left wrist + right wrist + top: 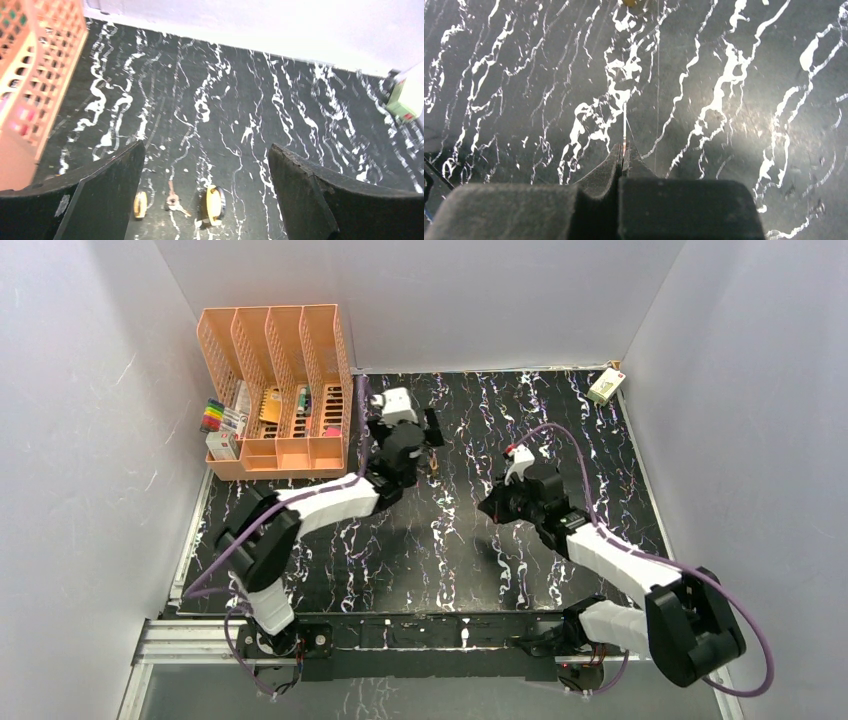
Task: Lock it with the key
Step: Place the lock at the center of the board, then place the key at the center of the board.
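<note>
L wrist view: my left gripper (206, 147) is spread wide. Both fingers (100, 195) stand far apart, w/ only table (225, 90) between the tips. Low in that gap, on the table:
- yellow padlock (213, 204), lying free.
- key (172, 200), just beside the padlock on its left; contact btwn them can't be confirmed.
- second small yellow item (140, 205), left of the key, next to my finger; can't ID it.

The top view does not resolve these three. The spot by the left gripper (432, 440) is too small and partly covered by the wrist.

Top view:
- orange organizer (275, 390) at far-left corner, near the left gripper.
- small box (606, 387) at far-right corner.
- right gripper (497, 508) mid-table, well apart from the left.

R wrist view: right gripper fingers (599, 175) are pressed together. A thin bright line runs from the seam; object or glare, can't tell. A yellow edge (631, 2) at frame top is cut off and not identifiable.
</note>
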{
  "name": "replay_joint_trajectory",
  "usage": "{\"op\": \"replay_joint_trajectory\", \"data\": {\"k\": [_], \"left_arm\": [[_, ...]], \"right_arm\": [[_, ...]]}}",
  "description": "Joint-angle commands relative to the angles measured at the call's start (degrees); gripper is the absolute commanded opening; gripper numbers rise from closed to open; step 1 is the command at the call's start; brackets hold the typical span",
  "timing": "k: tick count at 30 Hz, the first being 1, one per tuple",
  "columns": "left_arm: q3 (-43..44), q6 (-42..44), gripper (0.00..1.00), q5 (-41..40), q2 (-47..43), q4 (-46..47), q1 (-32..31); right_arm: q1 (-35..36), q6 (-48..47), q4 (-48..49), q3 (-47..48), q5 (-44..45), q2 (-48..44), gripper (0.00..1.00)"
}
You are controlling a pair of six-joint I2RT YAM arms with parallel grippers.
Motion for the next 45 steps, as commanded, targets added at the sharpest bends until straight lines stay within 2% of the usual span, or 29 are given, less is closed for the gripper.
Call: {"op": "replay_joint_trajectory", "data": {"k": [1, 4, 9, 14, 19, 29, 37, 41, 45], "left_arm": [[-6.4, -3.5, 0.95, 8.0, -11.4, -3.2, 6.4], [-10.5, -2.4, 0.98, 16.7, -18.3, -4.8, 11.1], [-15.0, 0.1, 0.98, 25.6, -29.0, -9.1, 17.8], [-15.4, 1.5, 0.98, 28.7, -35.8, -14.7, 22.8], [-15.8, 2.3, 0.98, 29.2, -39.3, -17.0, 26.3], [-15.8, 2.1, 0.98, 30.6, -41.9, -17.4, 27.4], [-15.8, 2.2, 0.98, 30.9, -42.4, -17.8, 27.6], [-15.8, 2.2, 0.98, 31.1, -42.2, -17.8, 27.5], [-15.7, 2.2, 0.98, 31.3, -42.1, -17.9, 27.6]], "right_arm": [[-0.2, 0.1, 5.0, 6.6, -3.1, 5.1, 0.00], [-0.3, 0.8, 6.6, 9.4, -4.9, 10.2, 0.00], [-0.3, 0.8, 6.5, 16.7, -4.8, 20.0, 0.00], [-0.2, -0.4, 1.1, 29.1, -2.5, 31.5, 0.00], [-0.2, 1.2, -0.3, 36.5, -1.9, 39.3, 0.00], [-0.4, 5.1, -2.9, 42.4, 1.5, 46.6, 0.00], [-0.5, 5.6, -4.8, 43.5, 3.7, 48.3, 0.00], [-0.4, 4.6, -5.6, 44.1, 4.2, 48.7, 0.11], [-0.5, 4.5, -5.7, 44.6, 3.5, 49.6, 0.16]]}}
